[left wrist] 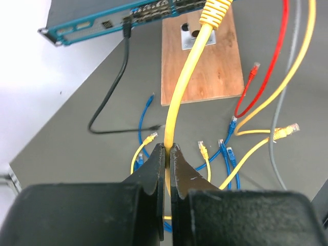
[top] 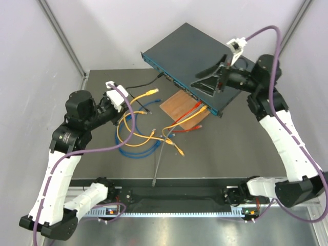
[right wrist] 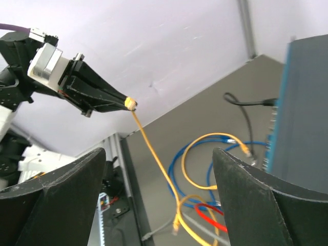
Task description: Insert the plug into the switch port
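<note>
Dark grey table (top: 230, 143) enclosed by white walls, viewed from above and from both wrists. The left gripper (left wrist: 168, 148) is clamped on a yellow cable (left wrist: 179, 97) some way behind its plug (left wrist: 218, 9). The cable arcs up and forward from the fingertips, so the plug stands ahead of the gripper, aimed at the port row. The switch (left wrist: 92, 18) lies beyond the plug, its front face turned toward this gripper, with a gap between plug and ports. A black cable (left wrist: 110, 92) is seated in a port ahead and left of the fingertips. A wooden board (left wrist: 202, 66) lies flat below the plug, just in front of the switch. Loose blue, red, yellow and grey cables lie beneath and to the right of the gripper.

The right gripper (right wrist: 159, 154) holds nothing, its fingers spread wide. It hangs over the switch's right end; whether it touches the case cannot be told.

Step in hand, by judgement: bringing the plug to a port, with insertion not yet done. The next move calls for the right gripper to take the plug from the left one. Because the grip is on flexible cable rather than on the plug, the plug may droop or buckle on contact. The right gripper seems on its way to take hold of the plug.
</note>
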Motion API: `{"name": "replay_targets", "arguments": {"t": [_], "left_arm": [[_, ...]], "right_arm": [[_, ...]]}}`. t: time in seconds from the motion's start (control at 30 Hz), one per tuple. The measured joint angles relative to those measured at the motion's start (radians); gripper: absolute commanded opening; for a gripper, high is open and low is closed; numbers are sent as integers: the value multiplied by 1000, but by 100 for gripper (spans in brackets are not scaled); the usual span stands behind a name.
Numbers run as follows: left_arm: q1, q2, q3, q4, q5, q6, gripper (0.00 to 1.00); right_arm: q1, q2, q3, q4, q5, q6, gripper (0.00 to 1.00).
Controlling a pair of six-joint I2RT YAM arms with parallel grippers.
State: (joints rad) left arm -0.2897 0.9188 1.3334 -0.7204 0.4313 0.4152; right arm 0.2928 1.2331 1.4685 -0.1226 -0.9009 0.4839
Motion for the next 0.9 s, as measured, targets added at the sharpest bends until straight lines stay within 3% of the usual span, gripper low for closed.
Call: {"name": "replay_targets", "arguments": {"t": [0.43,0.63,0.9], "left_arm": [[-104,51,20,4,-20,45,0],[-127,67,21,4,-37,43,0],[-147,68,21,10,-58,44,0]], "right_arm": [[230,176,11,88,69,94,67],[264,185,17,92,74,99,60],[280,198,19,95,87,110,43]]}}
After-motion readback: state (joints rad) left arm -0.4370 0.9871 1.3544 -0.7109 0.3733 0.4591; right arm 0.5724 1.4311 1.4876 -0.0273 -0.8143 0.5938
